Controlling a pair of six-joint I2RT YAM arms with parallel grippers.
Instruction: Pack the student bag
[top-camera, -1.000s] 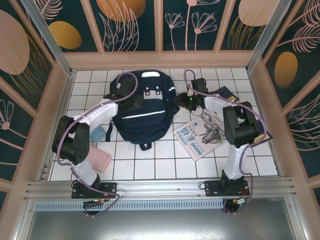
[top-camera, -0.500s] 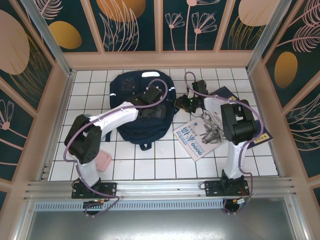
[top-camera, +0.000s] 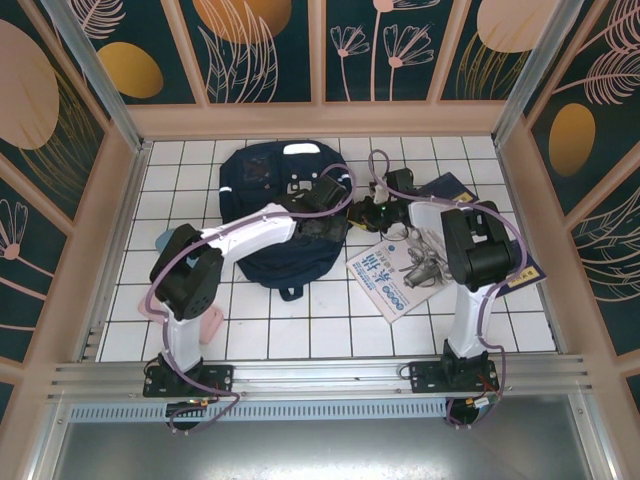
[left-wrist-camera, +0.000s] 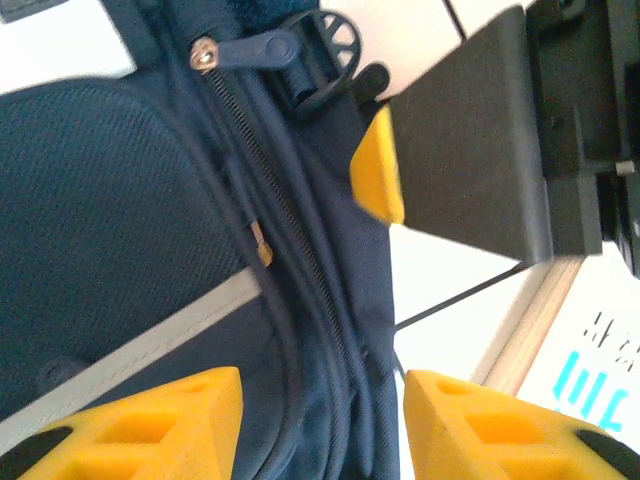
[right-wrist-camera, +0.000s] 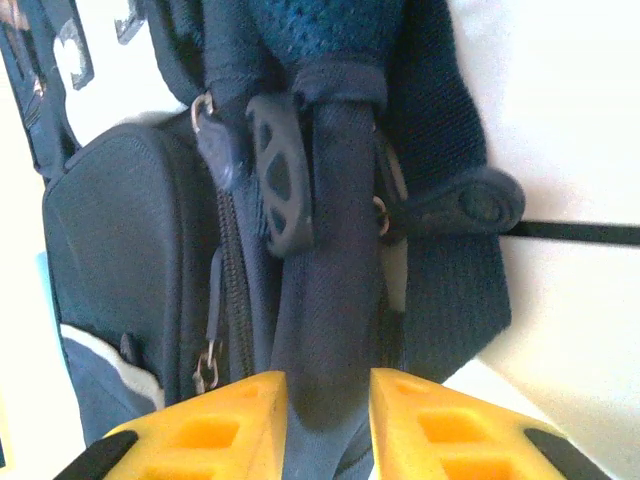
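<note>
Nearest the arm bases, a pink case (top-camera: 208, 322) is lying on the white tiled table (top-camera: 330, 330), well to the near side of both sets of jaws. A white booklet (top-camera: 392, 277) with teal print is lying on the near side of the right gripper (right-wrist-camera: 328, 425), and in the left wrist view it is showing just right of the left jaws. The right gripper's jaws are standing narrow, with a dark strap (right-wrist-camera: 335, 300) of the student bag (top-camera: 265, 175) running between them and filling the gap. Whether they are pinching it cannot be told. Facing it, the left gripper (left-wrist-camera: 320, 425) is holding its jaws apart, straddling the bag's zippered side seam (left-wrist-camera: 300, 260). A yellow pad (left-wrist-camera: 378, 170) of the right gripper is sitting just ahead of the left jaws, slightly to their right. The bag's white stripe (left-wrist-camera: 140, 350) is running off past the left-hand jaw. The bag itself is lying flat on the table, spreading leftward from both grippers and beyond them toward the far wall.
</note>
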